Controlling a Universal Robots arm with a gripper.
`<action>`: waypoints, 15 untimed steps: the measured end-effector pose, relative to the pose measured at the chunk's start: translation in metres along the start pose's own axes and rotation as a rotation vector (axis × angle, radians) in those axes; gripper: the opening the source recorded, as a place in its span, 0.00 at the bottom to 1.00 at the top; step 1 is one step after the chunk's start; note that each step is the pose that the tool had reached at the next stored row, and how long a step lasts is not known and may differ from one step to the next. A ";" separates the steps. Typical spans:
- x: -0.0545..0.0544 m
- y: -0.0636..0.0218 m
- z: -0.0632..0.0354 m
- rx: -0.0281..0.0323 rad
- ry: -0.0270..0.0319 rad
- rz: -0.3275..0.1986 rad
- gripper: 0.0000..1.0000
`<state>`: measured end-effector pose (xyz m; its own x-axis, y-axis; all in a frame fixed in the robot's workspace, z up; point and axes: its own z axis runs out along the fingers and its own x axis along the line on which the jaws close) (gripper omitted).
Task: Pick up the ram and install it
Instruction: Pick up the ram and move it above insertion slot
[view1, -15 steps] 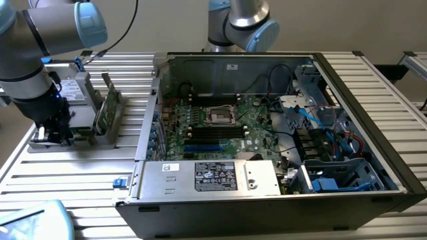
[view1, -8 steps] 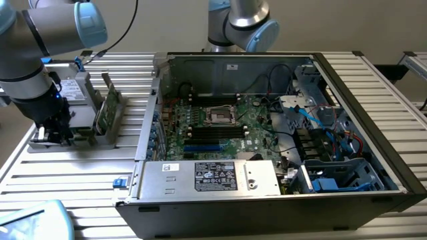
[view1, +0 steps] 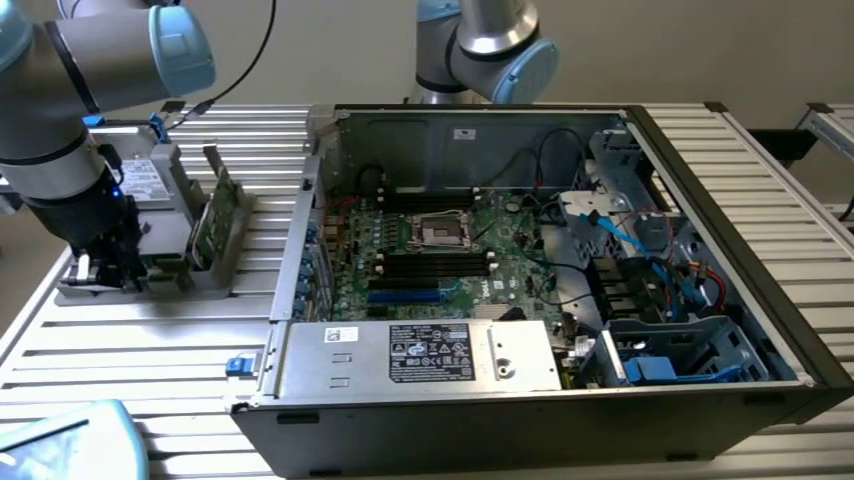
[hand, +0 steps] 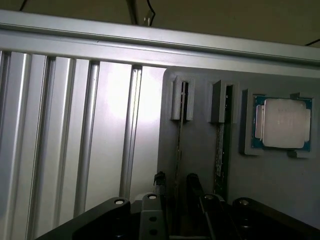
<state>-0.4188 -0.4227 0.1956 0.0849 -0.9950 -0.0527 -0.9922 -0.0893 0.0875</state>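
The ram (hand: 179, 142) stood on edge in a slot of the grey holder (hand: 200, 155), at the exterior view's left, well apart from the open case (view1: 747, 180). The gripper (hand: 176, 182) hung low over it, its dark fingers (hand: 192, 181) spread to either side of the thin stick with a gap showing, so it was not clamped. A second stick (hand: 220, 145) stood just beside the first, and a CPU (hand: 282, 122) lay in a recess further along.

The ram looked light, stiff and flat: a thin dark-green board, likely brittle if bent and easily harmed at its chips or contact edge. The sound hold seemed to be across its two flat faces near the middle of the top edge, squarely, so it would lift straight out.

The holder was matte moulded grey with blocky slot posts. The table (hand: 60, 125) was ribbed, bright aluminium. Inside the case, the motherboard (view1: 461, 285) was green, with long black slots (view1: 434, 262).
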 end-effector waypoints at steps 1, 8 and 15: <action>0.000 0.0000 0.0000 0.0000 0.0000 0.000 0.31; 0.000 0.0000 0.0000 0.0000 0.0000 0.000 0.14; 0.000 0.0000 0.0000 -0.0002 0.0000 0.000 0.14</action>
<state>-0.4188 -0.4227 0.1956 0.0849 -0.9950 -0.0527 -0.9921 -0.0893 0.0876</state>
